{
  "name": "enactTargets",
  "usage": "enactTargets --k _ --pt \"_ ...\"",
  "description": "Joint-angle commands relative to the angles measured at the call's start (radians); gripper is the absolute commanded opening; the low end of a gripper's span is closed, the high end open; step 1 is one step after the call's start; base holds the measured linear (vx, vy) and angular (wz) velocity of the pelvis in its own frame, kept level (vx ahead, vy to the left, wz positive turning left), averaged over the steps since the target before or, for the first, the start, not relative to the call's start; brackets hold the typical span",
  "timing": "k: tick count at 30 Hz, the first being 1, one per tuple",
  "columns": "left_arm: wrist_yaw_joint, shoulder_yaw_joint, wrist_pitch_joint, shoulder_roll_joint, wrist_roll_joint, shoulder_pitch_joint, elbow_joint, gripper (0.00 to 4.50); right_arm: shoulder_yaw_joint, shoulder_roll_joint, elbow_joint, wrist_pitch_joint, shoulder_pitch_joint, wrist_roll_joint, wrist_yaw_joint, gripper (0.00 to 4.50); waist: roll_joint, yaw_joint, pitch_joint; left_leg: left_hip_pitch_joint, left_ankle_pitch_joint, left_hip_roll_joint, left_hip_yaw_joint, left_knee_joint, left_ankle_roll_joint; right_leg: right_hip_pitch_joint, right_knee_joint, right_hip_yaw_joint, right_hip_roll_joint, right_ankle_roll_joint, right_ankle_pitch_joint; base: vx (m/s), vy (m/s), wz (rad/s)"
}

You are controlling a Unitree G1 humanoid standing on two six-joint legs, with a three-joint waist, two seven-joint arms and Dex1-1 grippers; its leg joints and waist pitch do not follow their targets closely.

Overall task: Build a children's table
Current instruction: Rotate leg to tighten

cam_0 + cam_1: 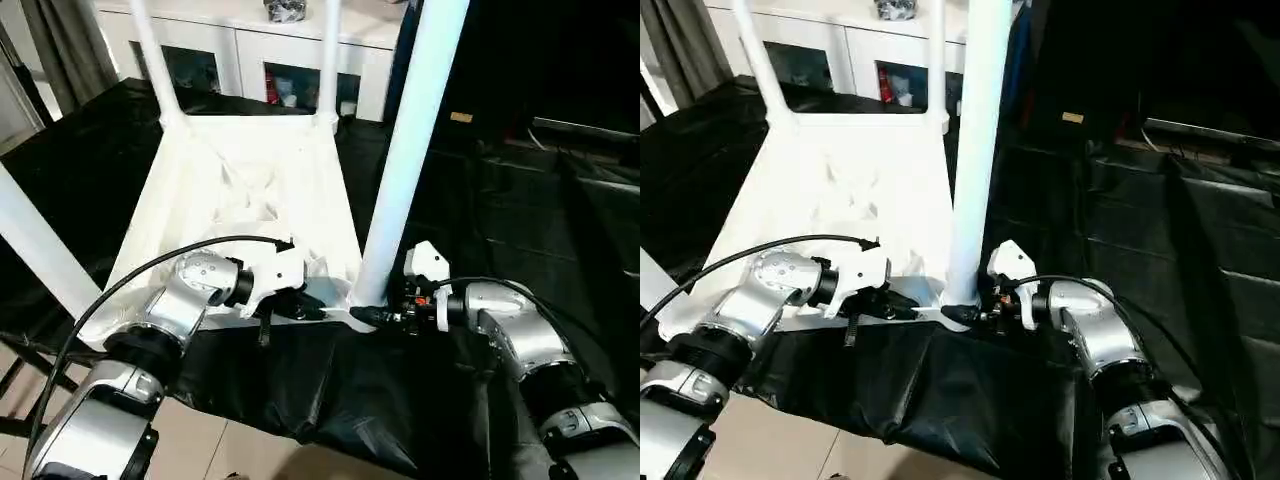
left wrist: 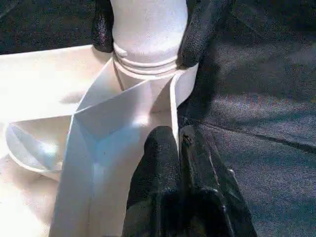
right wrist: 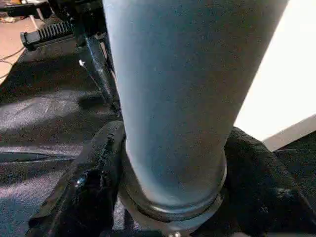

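Forearms: two silver forearms entered from the near edge of the head views, the left arm (image 1: 150,340) on the left, the right arm (image 1: 530,350) on the right.
Black sheet: a black cloth (image 1: 330,390) covered the work surface and hung over its near edge.
Children's table: the white plastic table (image 1: 240,200) lay upside down on the black sheet, its underside ribs facing up, its near rim along the sheet's near edge.
Legs: four white tubular legs stood up from the corner sockets. Two far legs (image 1: 150,60) rose at the far corners, one leg (image 1: 35,250) at the near left corner, and the near right leg (image 1: 415,150) at the near right corner.
White cabinet: a cabinet with glass doors (image 1: 250,60) stood beyond the far edge of the sheet.
Left gripper: the left gripper (image 2: 178,148) sat at the table's near rim, just left of the near right corner. Its two black fingers (image 2: 158,168) were pressed together on the thin upright rim wall, one finger on each face of the wall.
Right gripper: the right gripper (image 3: 173,197) sat at the near right corner socket. Its fingers (image 3: 89,187) stood apart on either side of the near right leg's base, touching the tube just above the socket collar.
Cable: a black cable (image 1: 150,265) looped over the left wrist.
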Motion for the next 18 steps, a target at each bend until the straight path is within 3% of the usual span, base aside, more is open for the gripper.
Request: enactTargets --k 1,5,8,10,11,13,14,18 --pt "-0.015 -0.061 0.016 0.000 0.035 0.021 0.035 0.00 0.007 0.011 -0.022 0.004 0.002 0.015 0.014 2.65 0.002 0.001 -0.053 0.002 -0.154 0.027 -0.001 -0.053 0.065 0.054 -0.061 0.039 -0.069 -0.260 -0.021 0.000 0.000 0.00" --pt "0.022 -0.047 0.045 -0.015 0.031 0.027 0.029 0.00 -0.007 0.026 -0.026 0.002 0.021 0.001 -0.056 2.65 0.002 0.001 -0.051 0.003 -0.170 0.027 -0.001 -0.056 0.056 0.052 -0.065 0.040 -0.070 -0.254 -0.054 0.000 0.000 0.00" --pt "0.153 -0.024 0.091 -0.058 0.050 0.022 0.038 0.00 -0.055 0.079 0.017 -0.016 0.032 -0.046 -0.299 2.65 0.003 -0.009 -0.039 0.010 -0.260 0.026 -0.006 -0.068 0.018 0.043 -0.086 0.040 -0.074 -0.214 -0.253 0.000 0.000 0.00" --pt "0.240 -0.012 0.132 -0.105 0.057 0.022 0.044 0.00 -0.092 0.125 0.037 -0.013 0.038 -0.057 -0.455 2.65 -0.001 -0.016 -0.036 0.016 -0.296 0.025 -0.009 -0.069 -0.003 0.036 -0.098 0.041 -0.076 -0.180 -0.369 0.000 0.000 0.00" --pt "0.279 -0.009 0.142 -0.126 0.061 0.020 0.047 0.00 -0.102 0.143 0.043 -0.005 0.039 -0.061 -0.510 2.65 -0.001 -0.019 -0.039 0.012 -0.292 0.023 -0.013 -0.070 -0.006 0.039 -0.100 0.042 -0.077 -0.163 -0.397 0.000 0.000 0.00" --pt "0.309 -0.011 0.155 -0.149 0.066 0.020 0.049 0.00 -0.113 0.167 0.050 0.000 0.039 -0.067 -0.573 2.65 0.000 -0.022 -0.039 0.009 -0.284 0.024 -0.013 -0.071 -0.004 0.038 -0.101 0.042 -0.075 -0.151 -0.385 0.000 0.000 0.00" --pt "0.382 -0.009 0.187 -0.210 0.069 0.016 0.051 0.00 -0.124 0.229 0.054 0.008 0.043 -0.081 -0.695 2.65 0.002 -0.028 -0.038 0.009 -0.289 0.025 -0.012 -0.071 -0.004 0.032 -0.099 0.045 -0.074 -0.156 -0.368 0.000 0.000 0.00" --pt "0.435 -0.020 0.211 -0.258 0.078 0.010 0.047 0.00 -0.115 0.298 0.055 0.015 0.040 -0.106 -0.798 2.65 0.002 -0.031 -0.042 0.005 -0.266 0.021 -0.011 -0.069 0.004 0.036 -0.098 0.044 -0.071 -0.160 -0.313 0.000 0.000 0.00"
